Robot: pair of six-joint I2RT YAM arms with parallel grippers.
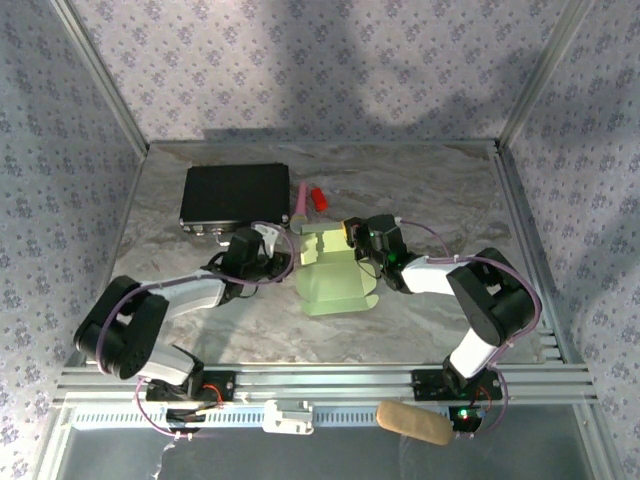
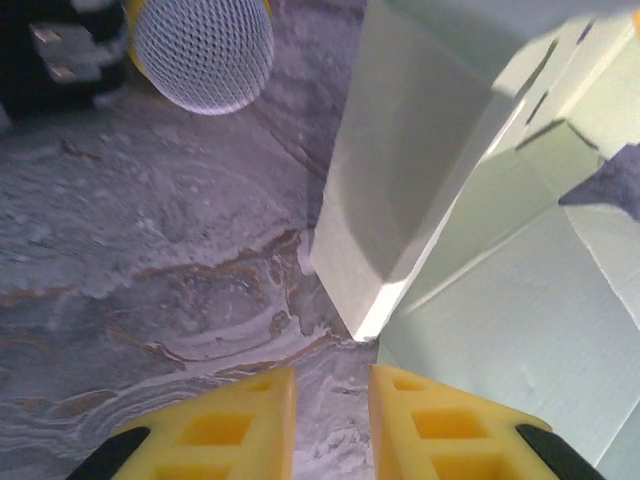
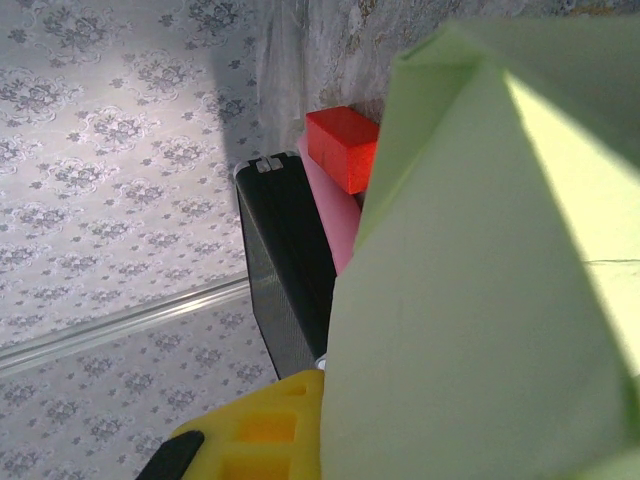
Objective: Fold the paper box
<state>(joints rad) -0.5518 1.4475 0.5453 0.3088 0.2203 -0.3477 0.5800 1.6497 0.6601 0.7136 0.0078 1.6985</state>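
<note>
The paper box (image 1: 332, 272) is a pale green card, partly raised, in the middle of the table. One flap (image 2: 400, 170) stands upright beside a flat panel (image 2: 520, 330). My left gripper (image 1: 282, 262) sits at the box's left edge. Its yellow fingers (image 2: 250, 425) are open, with bare table between them, just short of the flap's corner. My right gripper (image 1: 350, 238) is at the box's far right corner, shut on the paper box (image 3: 470, 300). One yellow finger (image 3: 265, 430) shows against the card; the other is hidden behind it.
A black rectangular box (image 1: 235, 195) lies at the back left, with a pink piece (image 1: 301, 200) and a red block (image 1: 318, 197) beside it. A grey mesh ball (image 2: 203, 50) is near the black box. A tan object (image 1: 413, 422) rests on the front rail.
</note>
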